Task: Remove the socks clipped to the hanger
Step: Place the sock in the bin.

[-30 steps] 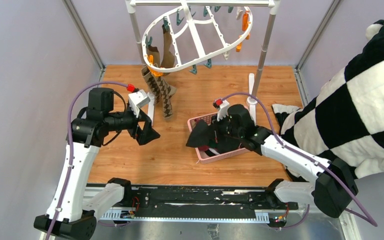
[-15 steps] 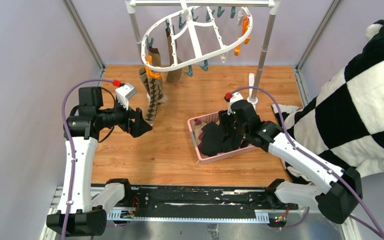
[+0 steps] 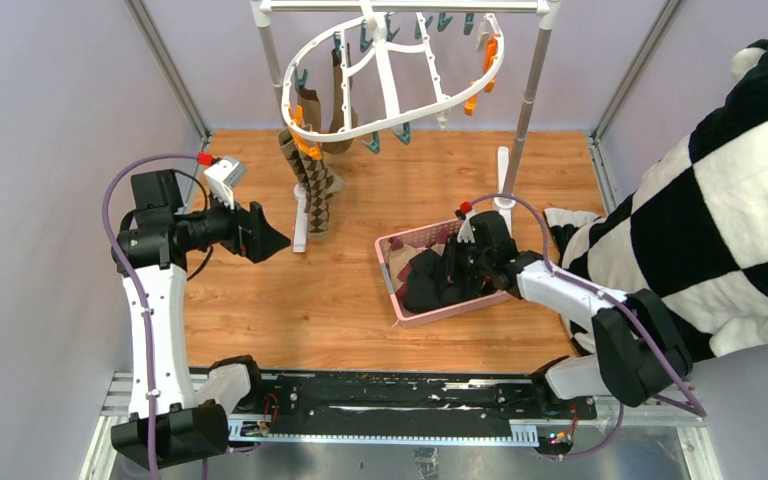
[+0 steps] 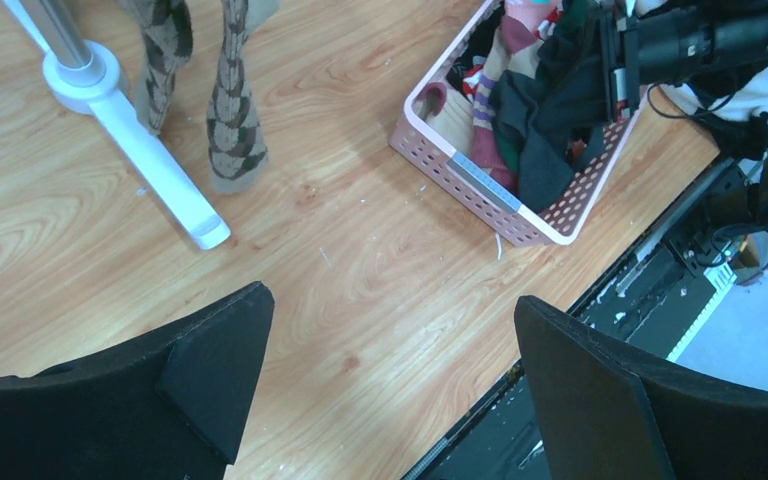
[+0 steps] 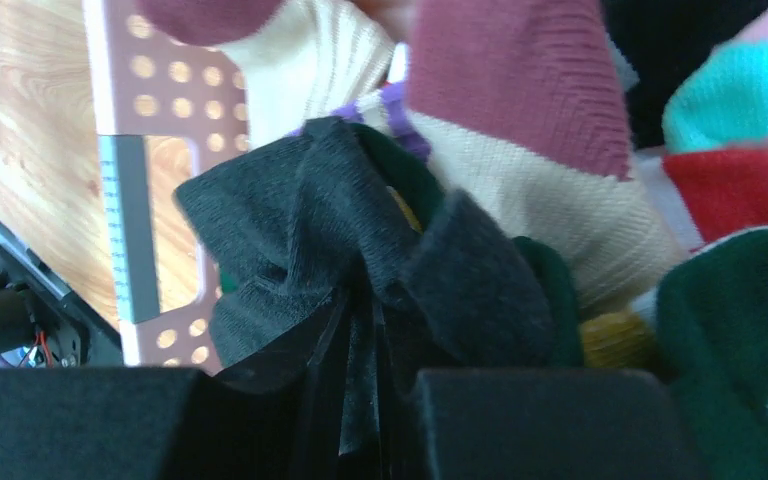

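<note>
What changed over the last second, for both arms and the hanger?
The left gripper, open and empty, drew back leftward from the brown argyle socks. The right gripper carried the black sock rightward and down into the pink basket, still pinching it. The hanger swung slightly. The brown argyle socks stay clipped; the basket has not moved.

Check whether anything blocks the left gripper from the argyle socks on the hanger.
Nothing sits squarely between. The rack's white foot stands close beside the argyle socks, so the open left gripper could graze it.
</note>
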`<state>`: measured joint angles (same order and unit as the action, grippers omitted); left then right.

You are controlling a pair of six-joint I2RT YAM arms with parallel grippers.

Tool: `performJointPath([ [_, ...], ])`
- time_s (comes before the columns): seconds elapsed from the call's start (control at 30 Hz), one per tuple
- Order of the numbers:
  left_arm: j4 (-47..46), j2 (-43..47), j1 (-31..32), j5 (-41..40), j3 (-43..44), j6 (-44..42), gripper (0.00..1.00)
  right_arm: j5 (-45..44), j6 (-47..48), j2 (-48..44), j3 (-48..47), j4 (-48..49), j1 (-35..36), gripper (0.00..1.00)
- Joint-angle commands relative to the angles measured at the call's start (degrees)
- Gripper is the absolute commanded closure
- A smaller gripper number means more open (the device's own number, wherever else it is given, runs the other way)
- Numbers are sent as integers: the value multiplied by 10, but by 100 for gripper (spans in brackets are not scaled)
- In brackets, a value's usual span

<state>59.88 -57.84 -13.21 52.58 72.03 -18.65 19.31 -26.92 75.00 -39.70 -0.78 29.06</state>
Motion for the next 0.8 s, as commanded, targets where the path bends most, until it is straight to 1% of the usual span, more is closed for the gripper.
performJointPath([
  [0.0,6,-18,-23,20,6,-13,0,-62,-18,12,35,69,-10,79],
  [0.03,6,-22,-25,16,5,-16,0,-112,-15,-9,39,71,4,75],
  [0.07,6,-26,-26,10,3,-19,0,-172,-1,-39,36,66,35,68],
  [0.13,7,-32,-28,-4,2,-20,0,-330,64,-96,19,70,118,53],
  [0.17,6,-34,-31,-7,2,-19,0,-383,100,-115,11,90,159,46],
  [0.2,7,-36,-32,-5,2,-20,0,-419,133,-124,1,111,192,37],
  [0.23,7,-38,-34,-3,3,-21,0,-442,157,-125,-12,128,218,24],
  [0.27,6,-40,-36,0,6,-19,0,-449,171,-119,-29,143,233,9],
  [0.3,6,-41,-38,3,9,-18,0,-444,177,-108,-45,156,244,4],
  [0.37,6,-46,-43,6,17,-13,0,-420,171,-80,-70,199,253,2],
  [0.47,6,-51,-55,9,27,-9,0,-401,101,-24,-105,269,255,1],
  [0.5,6,-53,-64,9,29,-9,0,-386,98,-4,-122,278,256,0],
  [0.6,21,-60,-74,6,43,-24,0,-278,139,59,-181,300,258,0],
  [0.63,27,-62,-77,5,46,-28,0,-256,156,79,-205,301,260,0],
  [0.67,30,-65,-79,4,49,-30,0,-274,170,103,-235,266,268,0],
  [0.77,32,-68,-83,3,54,-28,0,-384,214,184,-343,192,294,0],
])
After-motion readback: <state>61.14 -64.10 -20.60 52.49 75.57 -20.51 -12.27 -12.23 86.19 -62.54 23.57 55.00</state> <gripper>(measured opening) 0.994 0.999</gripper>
